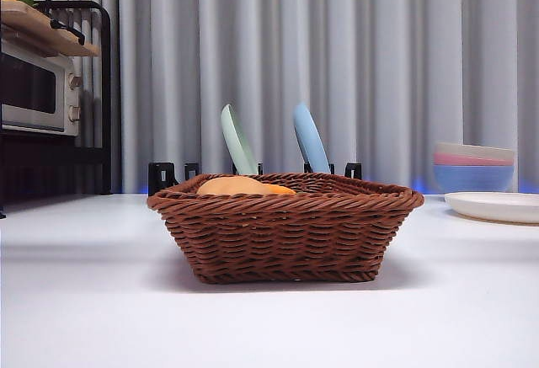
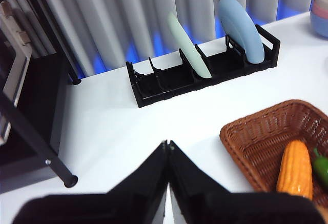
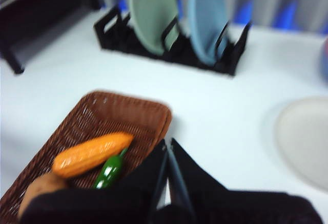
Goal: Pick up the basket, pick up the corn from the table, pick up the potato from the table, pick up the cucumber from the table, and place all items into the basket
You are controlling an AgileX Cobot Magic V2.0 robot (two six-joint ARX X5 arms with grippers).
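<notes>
The brown wicker basket (image 1: 286, 226) stands in the middle of the white table (image 1: 101, 301). It holds the orange corn (image 3: 91, 153), the green cucumber (image 3: 108, 171) and the tan potato (image 3: 40, 189). In the front view the potato (image 1: 236, 186) and a bit of corn (image 1: 280, 189) show above the rim. The left wrist view shows the basket (image 2: 266, 131), the corn (image 2: 295, 169) and the cucumber (image 2: 321, 166). My left gripper (image 2: 167, 144) is shut and empty, held above the table beside the basket. My right gripper (image 3: 168, 143) is shut and empty above the basket's corner.
A black dish rack (image 1: 253, 168) with a green plate (image 1: 238, 139) and a blue plate (image 1: 310, 138) stands behind the basket. Stacked pastel bowls (image 1: 473, 166) and a white plate (image 1: 497, 206) are at the right. A toaster oven (image 1: 34, 86) on a dark shelf is at the left.
</notes>
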